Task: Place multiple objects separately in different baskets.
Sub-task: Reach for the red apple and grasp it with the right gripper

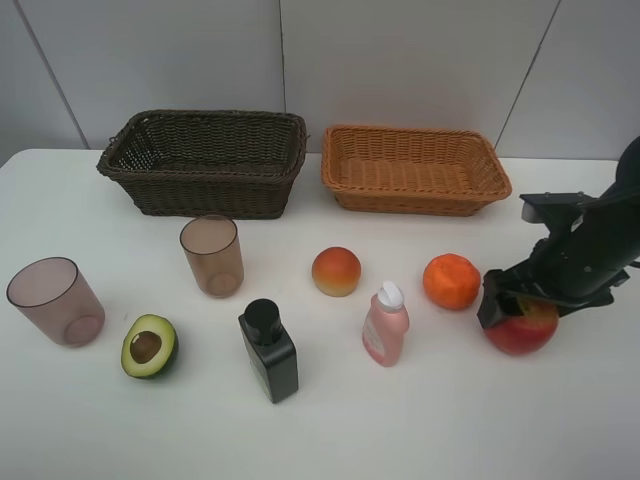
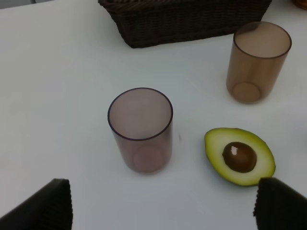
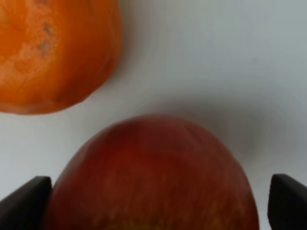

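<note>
— Entry one, the red apple (image 1: 522, 328): location?
— Lower right of the high view, on the white table (image 1: 430, 430), just right of and below the orange tangerine (image 1: 451, 281). The right gripper (image 1: 520, 303) sits down over its top.
— And against the fingers?
— The right wrist camera shows the apple between the two dark fingertips (image 3: 24, 203). One tip looks to be against the skin. The other stands off, with a strip of table showing between. So the fingers are spread, straddling the fruit, not pinched on it.
— Left gripper (image 2: 163, 211)?
— Out of the high view. Its own camera shows the fingers (image 2: 43, 208) wide apart above the table, gripping nothing. One translucent cup (image 2: 140, 129) stands upright ahead of the gap. The halved avocado (image 2: 240, 155) lies cut face up, close by one fingertip; I cannot tell whether they touch.
— Other stock?
— Middle band of the high view, left to right: second cup (image 1: 212, 255), peach (image 1: 336, 271), tangerine. Lower band: the first cup at far left, the avocado, black square bottle (image 1: 270, 352), pink bottle (image 1: 385, 326) with its white cap, both bottles standing.
— Baskets?
— Upper middle, side by side, near but apart: dark brown basket (image 1: 200, 190) on the left, light tan basket (image 1: 415, 200) on the right.
</note>
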`<action>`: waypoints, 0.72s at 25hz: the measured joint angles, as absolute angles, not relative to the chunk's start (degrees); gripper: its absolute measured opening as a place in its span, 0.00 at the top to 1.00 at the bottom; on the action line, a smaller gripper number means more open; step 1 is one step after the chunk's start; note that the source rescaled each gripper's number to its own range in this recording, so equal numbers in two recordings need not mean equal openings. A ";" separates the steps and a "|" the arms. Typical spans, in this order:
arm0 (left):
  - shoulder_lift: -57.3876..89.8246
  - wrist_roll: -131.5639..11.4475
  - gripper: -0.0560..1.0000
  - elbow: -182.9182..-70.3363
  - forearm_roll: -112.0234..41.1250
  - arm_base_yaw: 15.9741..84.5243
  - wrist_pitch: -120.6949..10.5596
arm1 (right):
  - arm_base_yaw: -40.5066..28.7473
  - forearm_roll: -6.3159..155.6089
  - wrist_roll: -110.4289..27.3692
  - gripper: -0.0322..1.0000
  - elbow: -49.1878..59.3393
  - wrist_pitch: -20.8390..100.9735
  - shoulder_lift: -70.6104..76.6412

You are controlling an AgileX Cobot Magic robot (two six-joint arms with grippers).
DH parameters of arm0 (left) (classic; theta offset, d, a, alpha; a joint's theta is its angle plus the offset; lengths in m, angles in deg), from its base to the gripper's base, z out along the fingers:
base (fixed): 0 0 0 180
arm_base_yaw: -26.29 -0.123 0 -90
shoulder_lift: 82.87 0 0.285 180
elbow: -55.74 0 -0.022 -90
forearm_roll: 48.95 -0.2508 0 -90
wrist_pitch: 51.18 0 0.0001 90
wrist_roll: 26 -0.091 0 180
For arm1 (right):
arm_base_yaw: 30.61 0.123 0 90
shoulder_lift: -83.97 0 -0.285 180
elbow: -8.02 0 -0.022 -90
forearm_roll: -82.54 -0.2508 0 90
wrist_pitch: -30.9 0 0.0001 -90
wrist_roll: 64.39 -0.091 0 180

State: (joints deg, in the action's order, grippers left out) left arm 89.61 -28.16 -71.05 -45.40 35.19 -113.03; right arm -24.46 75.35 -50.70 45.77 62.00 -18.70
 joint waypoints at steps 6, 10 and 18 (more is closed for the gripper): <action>89.61 -28.16 0.00 -71.05 -45.40 35.19 -113.03 | -24.46 75.21 -50.70 0.27 45.73 61.42 -20.67; 89.61 -28.16 0.00 -71.05 -45.40 35.19 -113.03 | -24.46 75.21 -50.70 0.29 45.66 61.35 -20.87; 89.61 -28.16 0.00 -71.05 -45.40 35.19 -113.03 | -24.46 75.21 -50.70 0.29 45.59 61.70 -20.92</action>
